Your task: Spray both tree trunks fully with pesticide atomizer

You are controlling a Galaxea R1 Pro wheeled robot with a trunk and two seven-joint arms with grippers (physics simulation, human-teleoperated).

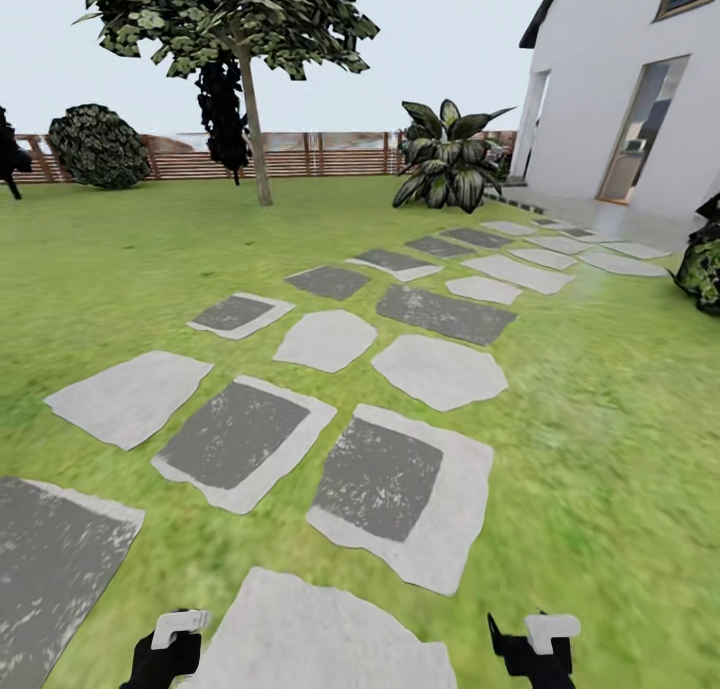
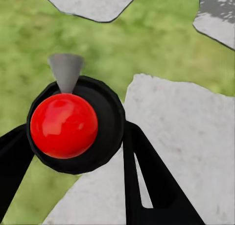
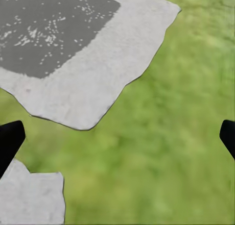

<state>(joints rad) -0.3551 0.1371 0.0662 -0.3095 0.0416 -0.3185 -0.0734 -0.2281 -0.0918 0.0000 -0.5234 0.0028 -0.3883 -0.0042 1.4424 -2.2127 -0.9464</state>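
Red-topped and dark, the pesticide atomizer point(image 2: 73, 124) sits clamped between the fingers of the left gripper point(image 1: 165, 649), low at 7 o'clock in the head view, so the pick-up looks done. A tree point(image 1: 250, 69) stands far off at 11 o'clock, its trunk point(image 1: 255, 129) apparently unsprayed. The right gripper point(image 1: 535, 649), at 5 o'clock, hangs apart and empty over grass. Both sprayings remain.

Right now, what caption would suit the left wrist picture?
Left gripper holding the red-topped pesticide atomizer above pale stone slabs and grass.
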